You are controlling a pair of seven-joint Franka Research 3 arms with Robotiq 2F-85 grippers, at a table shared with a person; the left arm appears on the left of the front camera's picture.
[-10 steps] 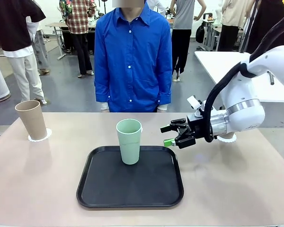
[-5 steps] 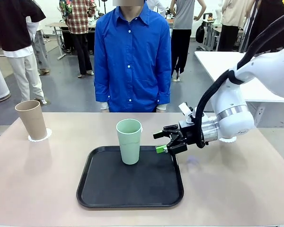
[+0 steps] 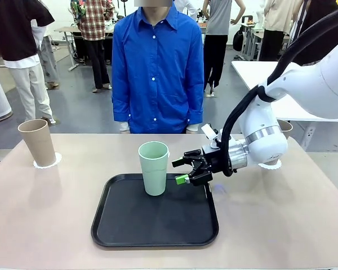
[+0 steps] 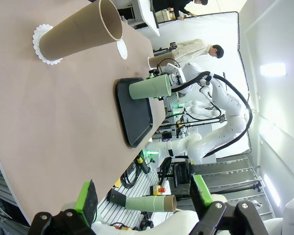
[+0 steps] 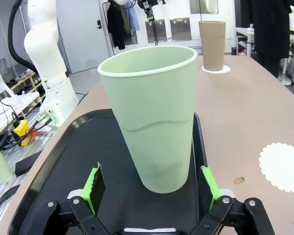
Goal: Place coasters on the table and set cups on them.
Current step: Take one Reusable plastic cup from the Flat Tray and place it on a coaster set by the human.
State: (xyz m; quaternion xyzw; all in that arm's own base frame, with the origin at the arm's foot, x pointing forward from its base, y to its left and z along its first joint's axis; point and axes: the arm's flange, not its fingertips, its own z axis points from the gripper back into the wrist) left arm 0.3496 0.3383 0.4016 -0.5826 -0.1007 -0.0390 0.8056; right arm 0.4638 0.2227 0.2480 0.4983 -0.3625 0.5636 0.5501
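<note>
Right gripper, jaws spread wide, reaches sideways just beside the mint green cup standing upright on the black tray at the middle of the desk

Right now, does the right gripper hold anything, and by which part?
Nothing is held. The right gripper is open, its pads just short of the mint green cup on the black tray, not touching.

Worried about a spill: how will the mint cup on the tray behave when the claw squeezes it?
The mint cup is tall on a narrow base, so probably tips if nudged high. It looks empty, likely light. Its matte tapered wall may slide up between the right claw pads.
</note>
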